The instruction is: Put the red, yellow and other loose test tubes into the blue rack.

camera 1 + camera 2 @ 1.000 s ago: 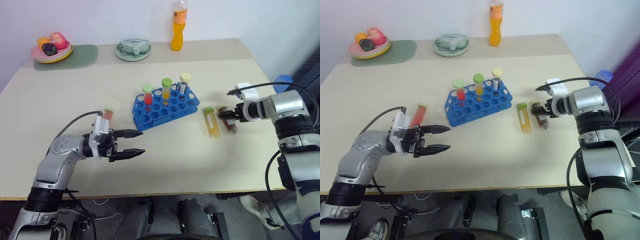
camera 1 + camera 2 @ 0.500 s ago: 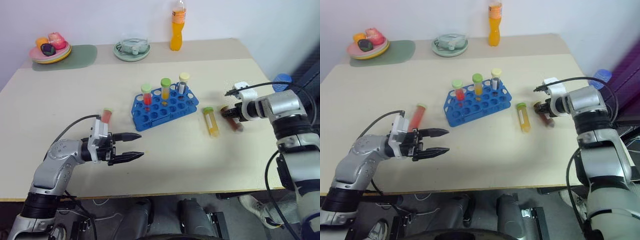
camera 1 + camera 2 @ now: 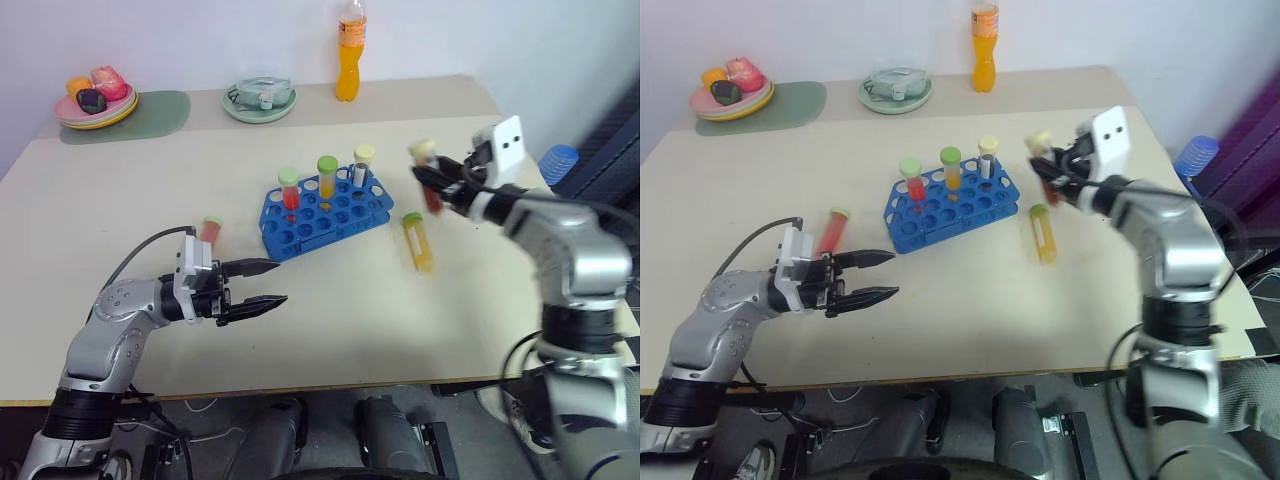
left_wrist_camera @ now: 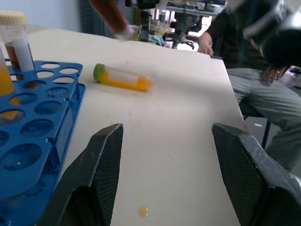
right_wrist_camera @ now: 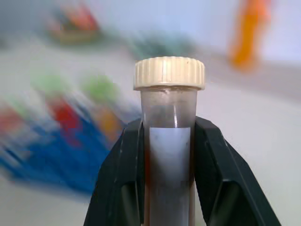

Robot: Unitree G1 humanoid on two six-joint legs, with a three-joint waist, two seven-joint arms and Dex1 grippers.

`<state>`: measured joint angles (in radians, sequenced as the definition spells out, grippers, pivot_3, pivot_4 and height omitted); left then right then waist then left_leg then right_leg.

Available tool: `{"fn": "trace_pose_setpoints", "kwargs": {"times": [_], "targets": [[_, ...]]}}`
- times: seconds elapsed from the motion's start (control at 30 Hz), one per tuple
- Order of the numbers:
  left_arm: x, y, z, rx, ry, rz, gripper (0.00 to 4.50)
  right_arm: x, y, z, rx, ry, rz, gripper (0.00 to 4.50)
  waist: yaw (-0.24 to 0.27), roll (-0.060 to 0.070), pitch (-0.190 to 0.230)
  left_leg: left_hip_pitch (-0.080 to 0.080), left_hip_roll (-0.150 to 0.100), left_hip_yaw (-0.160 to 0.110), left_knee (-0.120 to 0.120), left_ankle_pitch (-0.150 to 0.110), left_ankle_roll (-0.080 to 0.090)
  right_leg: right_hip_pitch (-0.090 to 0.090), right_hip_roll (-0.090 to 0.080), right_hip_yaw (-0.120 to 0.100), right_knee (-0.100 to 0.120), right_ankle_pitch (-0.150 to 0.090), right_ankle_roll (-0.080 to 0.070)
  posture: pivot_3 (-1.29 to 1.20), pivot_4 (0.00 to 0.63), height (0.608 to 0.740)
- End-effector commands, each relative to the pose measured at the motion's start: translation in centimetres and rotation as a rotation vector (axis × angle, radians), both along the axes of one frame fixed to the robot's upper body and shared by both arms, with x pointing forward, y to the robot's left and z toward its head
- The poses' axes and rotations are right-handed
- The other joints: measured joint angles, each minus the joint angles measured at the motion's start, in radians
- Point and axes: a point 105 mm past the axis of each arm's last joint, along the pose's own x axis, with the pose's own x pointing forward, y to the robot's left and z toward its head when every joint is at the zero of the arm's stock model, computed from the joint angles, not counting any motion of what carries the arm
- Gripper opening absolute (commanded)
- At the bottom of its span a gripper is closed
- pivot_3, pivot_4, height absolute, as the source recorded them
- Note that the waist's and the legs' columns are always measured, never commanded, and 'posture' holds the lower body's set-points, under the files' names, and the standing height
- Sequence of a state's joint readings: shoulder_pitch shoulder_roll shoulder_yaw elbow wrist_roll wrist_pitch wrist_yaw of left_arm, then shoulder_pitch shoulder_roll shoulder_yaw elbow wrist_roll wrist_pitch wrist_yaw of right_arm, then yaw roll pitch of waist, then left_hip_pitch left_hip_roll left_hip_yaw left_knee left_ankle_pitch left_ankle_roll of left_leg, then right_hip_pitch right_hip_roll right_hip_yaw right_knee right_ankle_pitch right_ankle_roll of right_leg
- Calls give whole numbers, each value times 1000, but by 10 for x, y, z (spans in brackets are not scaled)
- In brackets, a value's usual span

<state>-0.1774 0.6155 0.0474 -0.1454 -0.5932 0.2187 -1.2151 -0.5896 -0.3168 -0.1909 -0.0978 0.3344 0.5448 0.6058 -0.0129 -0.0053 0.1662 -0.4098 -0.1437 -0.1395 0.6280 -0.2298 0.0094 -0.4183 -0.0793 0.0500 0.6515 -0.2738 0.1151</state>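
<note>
- Right gripper is clamped on the dark brown tube; on my right wrist feed both black fingers press its sides, cream cap up, white label facing me.
- From the head camera I see that tube held in the air, at about 2 o'clock from the blue rack and apart from it.
- Three capped tubes already stand in the rack's far row: red with a green cap, orange-yellow with a green cap, and a cream-capped one.
- At 3 o'clock from the rack, near it, I see the loose yellow tube lying flat on the table, green cap toward the far edge.
- At 9 o'clock from the rack lies the loose red tube, just beyond my left arm.
- Left gripper hovers above the table at 7 o'clock from the rack, fingers spread with nothing between them.
- Along the far edge I see an orange bottle, a pale dish and a fruit plate.
</note>
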Motion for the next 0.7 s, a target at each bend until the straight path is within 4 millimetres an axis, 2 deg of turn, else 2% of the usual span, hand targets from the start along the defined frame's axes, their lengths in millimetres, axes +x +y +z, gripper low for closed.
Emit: {"fn": "trace_pose_setpoints", "kwargs": {"times": [0.03, 0.1, 0.27, 0.47, 0.7], "targets": [[5, 2, 7, -3, -44, 24, 3069, 10, 0, 8, 28, -225, -204, 808, 2, 0, 0, 0, 0, 0, 0, 0, 0, -1, 0, 0, 0, 0, 0, 0, 150, 740], [7, 3, 7, -5, -44, 38, 3069, 15, 7, 3, 46, -291, -271, 808, 1, 0, 0, 0, 0, 0, 0, 1, -2, -4, 0, 0, 0, 0, 0, 0, 150, 740], [11, 7, 7, 0, -41, 66, 3069, 27, 6, -8, 70, -360, -386, 808, -2, 0, 0, 0, 0, 1, 0, 5, -8, -6, 1, 0, 3, 0, 0, 0, 150, 740], [14, 16, 1, 15, -42, 133, 3069, 34, 15, -27, 98, -351, -372, 808, -9, 0, 0, 1, 0, 1, -1, 6, -9, -5, 1, 0, 5, 0, -1, 0, 150, 740], [13, 18, -6, 26, -32, 168, 3069, 37, 38, -29, 171, -336, -303, 808, -11, 0, 0, 1, 0, 1, -1, 6, -10, -6, 1, 0, 8, 0, -1, 0, 150, 740]]}}
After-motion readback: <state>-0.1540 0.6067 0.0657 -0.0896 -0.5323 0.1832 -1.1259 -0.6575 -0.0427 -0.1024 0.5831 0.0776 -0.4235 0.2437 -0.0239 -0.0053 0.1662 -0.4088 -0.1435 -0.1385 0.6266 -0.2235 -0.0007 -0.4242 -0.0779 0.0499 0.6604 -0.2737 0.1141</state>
